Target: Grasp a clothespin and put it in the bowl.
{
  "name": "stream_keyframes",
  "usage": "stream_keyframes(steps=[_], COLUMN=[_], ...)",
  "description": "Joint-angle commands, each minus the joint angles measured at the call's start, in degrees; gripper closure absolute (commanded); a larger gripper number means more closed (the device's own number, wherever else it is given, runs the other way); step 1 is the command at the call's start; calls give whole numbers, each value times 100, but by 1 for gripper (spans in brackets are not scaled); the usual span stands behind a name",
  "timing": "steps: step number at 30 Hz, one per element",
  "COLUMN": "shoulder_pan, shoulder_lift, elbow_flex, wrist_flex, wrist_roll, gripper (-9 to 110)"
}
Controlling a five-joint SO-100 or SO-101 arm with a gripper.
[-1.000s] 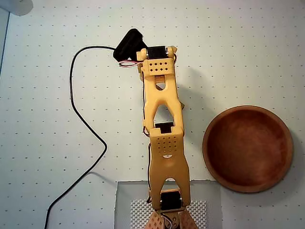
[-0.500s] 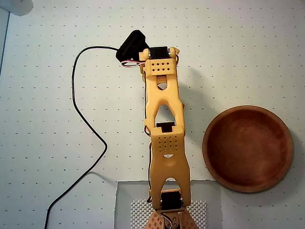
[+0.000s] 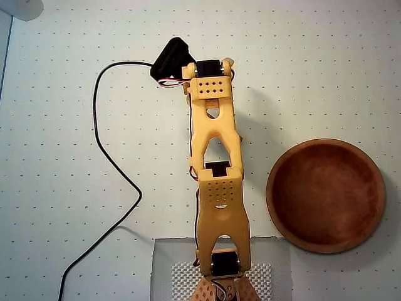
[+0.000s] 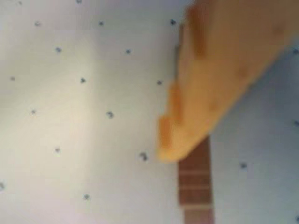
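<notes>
The reddish-brown wooden bowl stands empty on the table, right of the arm in the overhead view. The orange arm reaches toward the top of that view, and its wrist hides the gripper there. In the wrist view one blurred orange finger hangs low over the dotted table. A slim brownish wooden strip, the clothespin, lies on the table and runs from under the fingertip to the bottom edge. The other finger is out of view, so I cannot tell whether the jaws grip the clothespin.
A black cable loops across the table left of the arm. The black wrist camera sticks out to the left of the wrist. A grey mat lies under the arm's base at the bottom edge.
</notes>
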Motion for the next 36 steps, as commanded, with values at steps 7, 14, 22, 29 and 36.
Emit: stream_keyframes(steps=[7, 14, 22, 29, 36], shoulder_pan=[167, 677, 1468, 2092, 2962], shoulder_lift=[1424, 1547, 1222, 993, 650], elbow_flex=[-404, -378, -404, -325, -316], wrist_flex=[0, 0, -70, 0, 264], wrist_roll=[-2391, -5511, -9343, -11628, -13799], gripper=[59, 59, 58, 59, 59])
